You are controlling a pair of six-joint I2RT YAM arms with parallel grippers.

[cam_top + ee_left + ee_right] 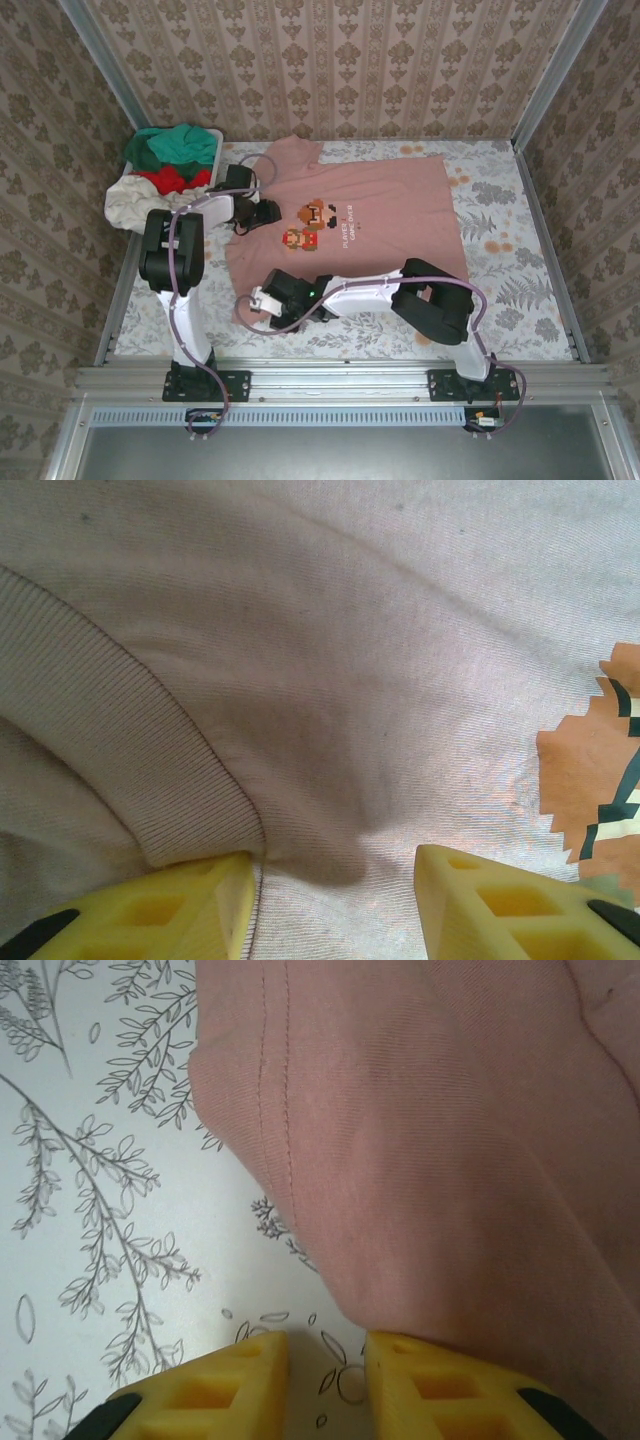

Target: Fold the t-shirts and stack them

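Mid-table, pink tee (390,215) lies spread flat, print up, on floral cloth (510,260). L gripper (266,214) rests on the tee by its collar (130,770), jaws apart, nothing pinched. R gripper (262,300) is at the near-left sleeve corner w/ only a narrow gap; sleeve touches one finger (440,1380), and we see no fabric between. Green tee (175,143), red tee (170,178) & cream tee (125,200) sit heaped at basket (217,148), far left.

Overhead view facing down, both wrist views close on pink t-shirt (380,215)
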